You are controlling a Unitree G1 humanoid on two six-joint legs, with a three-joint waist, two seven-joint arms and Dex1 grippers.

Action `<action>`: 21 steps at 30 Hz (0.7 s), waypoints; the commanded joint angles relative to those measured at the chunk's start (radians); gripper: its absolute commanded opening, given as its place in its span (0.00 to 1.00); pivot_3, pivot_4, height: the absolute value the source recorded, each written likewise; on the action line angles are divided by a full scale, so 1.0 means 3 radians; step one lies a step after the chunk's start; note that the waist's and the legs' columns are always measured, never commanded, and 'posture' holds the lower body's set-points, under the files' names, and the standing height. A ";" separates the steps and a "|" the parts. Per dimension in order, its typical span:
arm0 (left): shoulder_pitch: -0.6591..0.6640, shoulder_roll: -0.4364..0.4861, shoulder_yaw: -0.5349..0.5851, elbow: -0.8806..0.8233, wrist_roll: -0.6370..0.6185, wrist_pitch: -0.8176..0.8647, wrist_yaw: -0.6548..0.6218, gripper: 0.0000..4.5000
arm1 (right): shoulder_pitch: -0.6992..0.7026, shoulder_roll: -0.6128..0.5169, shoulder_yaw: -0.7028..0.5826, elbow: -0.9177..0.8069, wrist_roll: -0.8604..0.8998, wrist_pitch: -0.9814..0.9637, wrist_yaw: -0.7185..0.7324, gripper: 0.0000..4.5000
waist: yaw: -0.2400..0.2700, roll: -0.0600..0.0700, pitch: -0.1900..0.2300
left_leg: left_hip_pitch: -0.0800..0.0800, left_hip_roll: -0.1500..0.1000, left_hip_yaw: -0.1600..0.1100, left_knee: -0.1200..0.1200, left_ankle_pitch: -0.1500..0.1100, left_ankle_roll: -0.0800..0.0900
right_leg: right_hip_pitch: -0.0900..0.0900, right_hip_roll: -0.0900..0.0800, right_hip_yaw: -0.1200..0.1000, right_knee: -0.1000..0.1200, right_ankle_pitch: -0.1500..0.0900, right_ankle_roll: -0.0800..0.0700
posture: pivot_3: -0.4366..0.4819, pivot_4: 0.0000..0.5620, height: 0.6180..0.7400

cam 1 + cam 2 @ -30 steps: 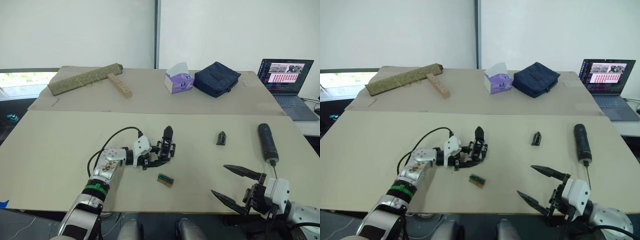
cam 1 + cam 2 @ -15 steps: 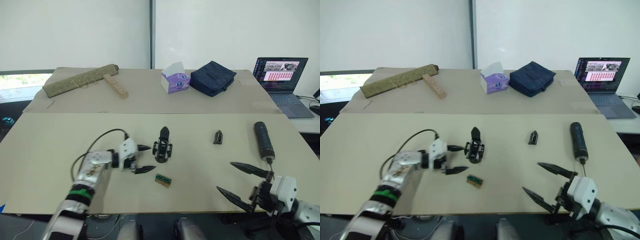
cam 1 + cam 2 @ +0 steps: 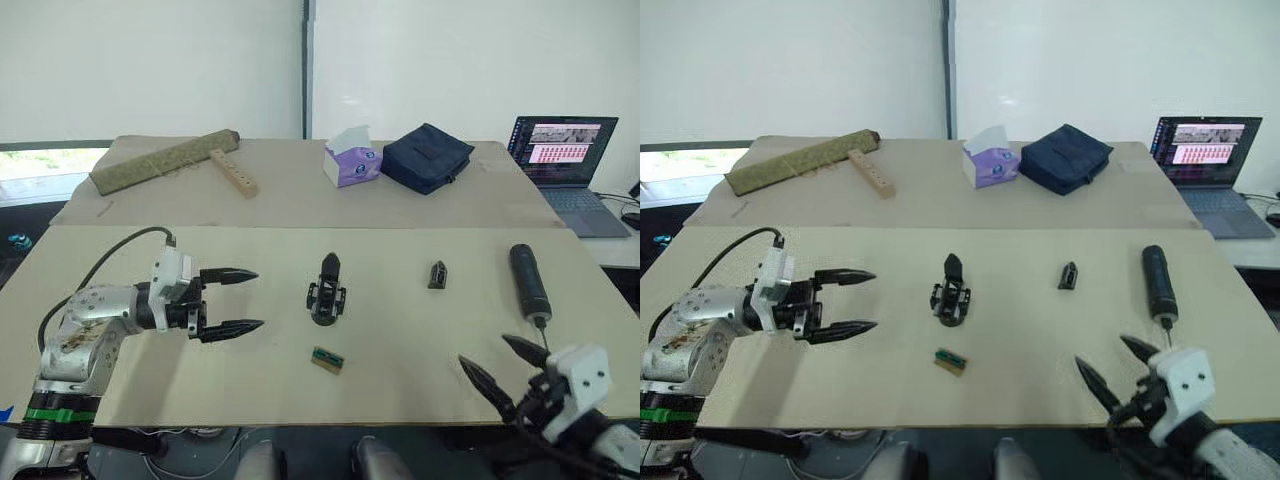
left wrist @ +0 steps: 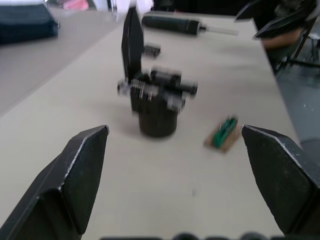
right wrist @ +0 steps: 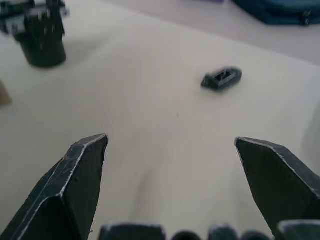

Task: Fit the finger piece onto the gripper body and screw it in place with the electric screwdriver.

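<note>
Nothing fitted: finger piece [image 3: 437, 274] loose on desk [image 3: 120, 250], apart from gripper body [image 3: 327, 291]; screwdriver [image 3: 528, 282] untouched. Left tool [image 3: 232, 299] and right tool [image 3: 500, 366] spread, empty.

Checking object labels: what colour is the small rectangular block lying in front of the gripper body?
Green on a tan base; clearest in the left wrist view.

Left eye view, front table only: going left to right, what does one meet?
Left pincer → gripper body → finger piece → electric screwdriver.
</note>
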 commanded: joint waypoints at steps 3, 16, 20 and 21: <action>-0.0140 -0.0085 0.0119 -0.0355 -0.0171 0.0211 0.0331 0.99 | -0.1086 -0.0345 -0.0051 -0.0061 0.0827 0.1704 -0.1001 1.00 | -0.0025 -0.0004 0.0003 | 0.0001 -0.0001 -0.0001 0.0000 0.0000 0.0000 | -0.0001 0.0004 0.0001 0.0003 0.0010 -0.0004 | 0.48 0.27 1.00; -0.0080 -0.0273 -0.0051 -0.0662 -0.0081 0.0206 0.0635 0.99 | -0.3325 -0.0002 0.0856 0.1588 0.0021 0.2825 -0.2033 1.00 | -0.0021 -0.0005 0.0007 | -0.0024 -0.0007 -0.0005 0.0000 0.0001 0.0002 | -0.0013 0.0005 -0.0004 -0.0012 0.0015 0.0003 | 0.48 0.27 1.00; 0.0001 -0.0278 -0.0042 -0.0742 -0.0071 0.0192 0.0692 0.99 | -0.3397 0.0223 0.0972 0.1765 -0.0228 0.2757 -0.2074 1.00 | -0.0013 -0.0005 0.0007 | -0.0030 -0.0006 -0.0007 0.0000 0.0001 0.0002 | -0.0016 0.0005 -0.0006 -0.0014 0.0015 0.0004 | 0.48 0.27 1.00; 0.0015 -0.0280 -0.0036 -0.0755 -0.0071 0.0189 0.0707 0.99 | -0.3407 0.0296 0.0988 0.1816 -0.0321 0.2677 -0.2119 1.00 | -0.0015 -0.0004 0.0008 | -0.0032 -0.0006 -0.0007 0.0000 0.0001 0.0002 | -0.0017 0.0005 -0.0006 -0.0013 0.0015 0.0004 | 0.48 0.27 1.00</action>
